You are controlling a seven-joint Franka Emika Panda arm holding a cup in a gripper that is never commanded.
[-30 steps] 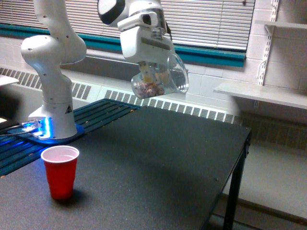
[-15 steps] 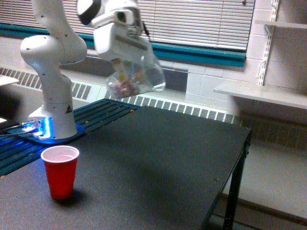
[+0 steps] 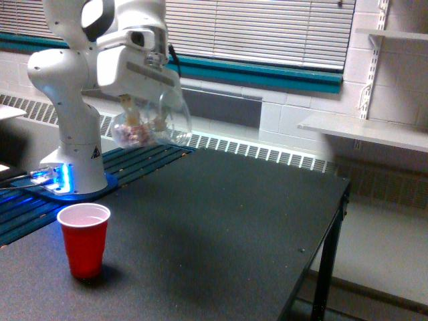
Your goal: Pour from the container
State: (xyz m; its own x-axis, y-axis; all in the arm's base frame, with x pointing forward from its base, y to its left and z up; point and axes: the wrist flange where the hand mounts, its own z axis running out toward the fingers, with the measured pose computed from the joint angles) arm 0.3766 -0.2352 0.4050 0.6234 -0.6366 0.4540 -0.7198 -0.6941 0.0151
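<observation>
Cup first, at the exterior view's left: red cup (image 3: pixel 83 239) stands upright near the front of the dark table (image 3: pixel 227 221), white inside showing, mouth open to the ceiling. Behind it, arm base (image 3: pixel 70 170) with a blue glow at its foot.

Above and a little toward the exterior view's right of the cup hangs the gripper (image 3: pixel 142 115), fingers pinching the container (image 3: pixel 148 125) at its upper part. Container is clear and rounded, held well off the table and tipped, with small pinkish-white pieces gathered in its lower left portion. Where its mouth points is hard to make out. Nothing appears to be spilling.

Step in hand, by judgement: bringing the container over the cup before tipping. It is not yet above the cup mouth; a gap remains sideways and a good height downward.

To do it well: bring the container's lip directly over the cup's centre and lower it close to the rim. Rotate slowly at the wrist so the pieces slide rather than tumble. Light cup may topple if bumped, so keep clear of the rim.

Further right: bare tabletop, then a wall shelf (image 3: pixel 364 130) beyond the table edge.
</observation>
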